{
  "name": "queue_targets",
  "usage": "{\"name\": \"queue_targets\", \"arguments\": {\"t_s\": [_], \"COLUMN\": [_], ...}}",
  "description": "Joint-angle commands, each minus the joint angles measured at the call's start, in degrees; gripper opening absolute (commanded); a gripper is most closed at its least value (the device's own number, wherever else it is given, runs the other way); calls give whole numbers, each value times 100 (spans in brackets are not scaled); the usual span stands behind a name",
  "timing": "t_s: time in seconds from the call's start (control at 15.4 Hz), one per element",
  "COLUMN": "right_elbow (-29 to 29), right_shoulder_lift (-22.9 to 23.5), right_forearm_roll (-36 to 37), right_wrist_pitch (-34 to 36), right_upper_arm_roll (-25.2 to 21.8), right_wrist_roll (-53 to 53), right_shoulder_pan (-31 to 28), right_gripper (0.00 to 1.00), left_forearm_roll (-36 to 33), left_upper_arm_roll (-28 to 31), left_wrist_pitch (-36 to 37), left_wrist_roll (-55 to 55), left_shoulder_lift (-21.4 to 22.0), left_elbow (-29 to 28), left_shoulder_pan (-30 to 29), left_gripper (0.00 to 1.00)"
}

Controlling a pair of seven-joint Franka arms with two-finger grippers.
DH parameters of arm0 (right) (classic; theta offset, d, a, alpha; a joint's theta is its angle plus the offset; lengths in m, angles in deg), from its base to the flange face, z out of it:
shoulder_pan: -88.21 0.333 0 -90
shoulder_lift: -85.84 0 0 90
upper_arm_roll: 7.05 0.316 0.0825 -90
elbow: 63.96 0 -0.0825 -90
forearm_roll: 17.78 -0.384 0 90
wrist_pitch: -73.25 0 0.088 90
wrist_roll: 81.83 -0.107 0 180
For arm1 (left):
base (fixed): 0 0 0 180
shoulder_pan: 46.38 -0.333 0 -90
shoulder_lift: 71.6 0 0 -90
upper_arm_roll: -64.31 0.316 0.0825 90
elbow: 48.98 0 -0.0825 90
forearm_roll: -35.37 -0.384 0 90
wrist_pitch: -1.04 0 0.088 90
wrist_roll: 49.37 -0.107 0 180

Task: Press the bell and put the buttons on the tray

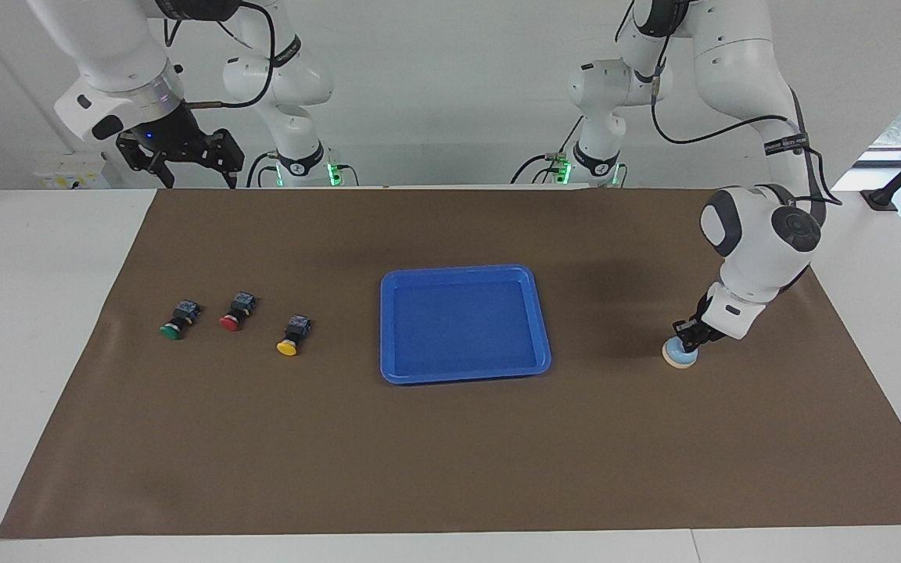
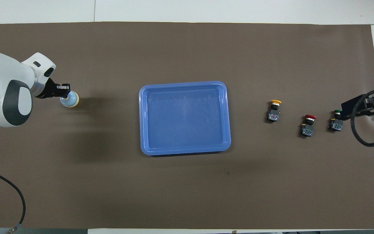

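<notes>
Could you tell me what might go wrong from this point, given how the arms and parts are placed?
1. The shut left hand could meet the bell off-centre, so the bell may slide on the mat instead of ringing.
2. The green button and red button lie close together; the open right hand, waiting near the mat's edge, could knock one while taking the other.
</notes>
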Motion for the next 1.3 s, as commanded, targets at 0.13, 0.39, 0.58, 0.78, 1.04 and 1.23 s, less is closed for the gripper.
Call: {"name": "queue_targets", "arguments": {"t_s": [0.13,0.39,0.58,0.78,1.04,1.23], "right_elbow": [60,182,1049,1745,2230,2615], "right_shoulder_lift": [-64,-81,-414,-486,-153,147], "right_forearm_roll": [-54,-54,-54,-62,-54,-62], "right_wrist_pitch": [68,-142,-1124,-1855,-2717,-3498], "right_upper_arm_roll": [31,31,31,84,93,101], "right_wrist_roll": [166,87,-44,-614,-1247,-1503], "right_shoulder_pan": [-51,19,28,107,301,459], "right_gripper": [100,100,100,100,100,100], "left_forearm_roll": [-124,-133,-124,-124,-132,-141], "left_upper_arm_roll": [55,55,55,46,38,38], "left_wrist_pitch": [1534,2335,2819,3198,3751,3893], "left_wrist_roll": [-10,-45,-45,8,-27,-36], "left_shoulder_lift": [493,1407,1935,2269,2122,1779], "left_elbow": [706,690,689,698,1215,1463], "left_shoulder_pan": [-22,-49,-40,-5,-31,4], "left_gripper": [0,2,66,100,100,100]}}
